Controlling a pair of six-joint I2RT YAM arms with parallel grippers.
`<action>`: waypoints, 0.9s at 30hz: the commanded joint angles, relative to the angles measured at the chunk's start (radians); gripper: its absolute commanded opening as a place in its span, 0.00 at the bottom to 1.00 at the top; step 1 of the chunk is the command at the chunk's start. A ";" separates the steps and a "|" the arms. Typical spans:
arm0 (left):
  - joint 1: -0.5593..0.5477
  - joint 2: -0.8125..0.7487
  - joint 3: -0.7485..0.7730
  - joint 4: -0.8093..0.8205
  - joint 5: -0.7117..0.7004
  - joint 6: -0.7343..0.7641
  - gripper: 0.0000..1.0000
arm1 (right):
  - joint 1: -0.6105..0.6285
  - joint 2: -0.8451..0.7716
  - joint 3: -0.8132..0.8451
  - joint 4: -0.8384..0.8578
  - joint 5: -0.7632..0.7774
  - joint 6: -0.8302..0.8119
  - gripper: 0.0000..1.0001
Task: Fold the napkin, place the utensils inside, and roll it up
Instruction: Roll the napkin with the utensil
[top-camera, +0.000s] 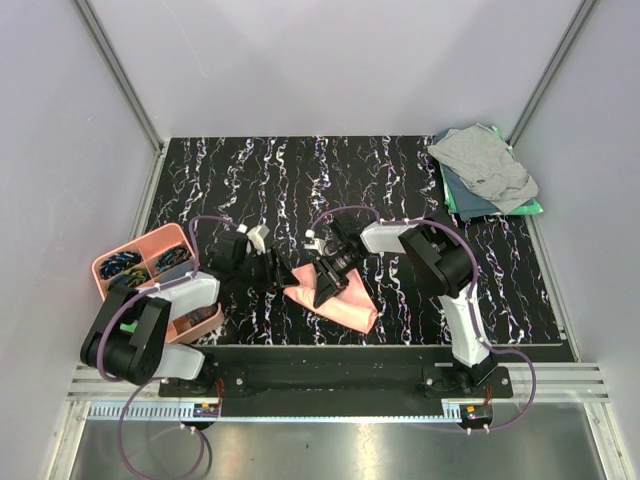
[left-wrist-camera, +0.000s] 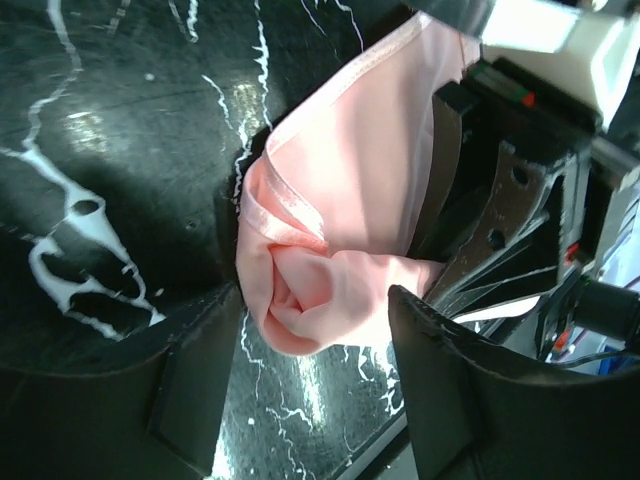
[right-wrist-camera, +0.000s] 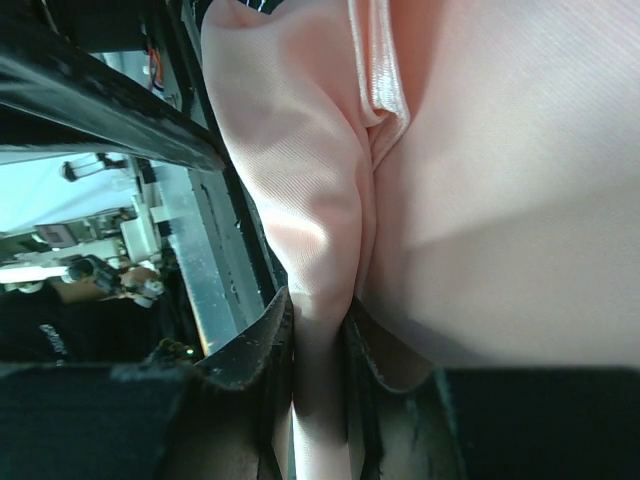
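The salmon-pink napkin (top-camera: 338, 296) lies bunched and partly rolled on the black marbled table, near the front edge between the two arms. My left gripper (left-wrist-camera: 315, 375) is open at the napkin's left end. The rolled end (left-wrist-camera: 305, 300) sits just ahead of the gap between its spread fingers (left-wrist-camera: 190, 390), and table shows between them. My right gripper (right-wrist-camera: 322, 345) is shut on a fold of the napkin (right-wrist-camera: 500, 200), with cloth pinched between both pads. In the top view the right gripper (top-camera: 328, 285) stands over the napkin's middle. The utensils are hidden.
A pink compartment tray (top-camera: 112, 262) holding small items stands at the left by the left arm. Folded grey cloth (top-camera: 485, 165) lies on green cloth (top-camera: 500, 208) at the back right corner. The table's front edge and metal rail (top-camera: 330, 385) run close in front of the napkin.
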 joint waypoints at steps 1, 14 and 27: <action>-0.023 0.049 0.015 0.127 0.026 0.031 0.59 | -0.019 0.045 0.033 -0.008 -0.016 0.005 0.27; -0.026 0.129 0.047 0.081 0.016 0.039 0.12 | -0.035 -0.015 0.063 -0.019 0.054 0.042 0.45; -0.026 0.185 0.160 -0.114 0.032 0.049 0.09 | 0.088 -0.495 -0.154 0.113 0.689 -0.094 0.75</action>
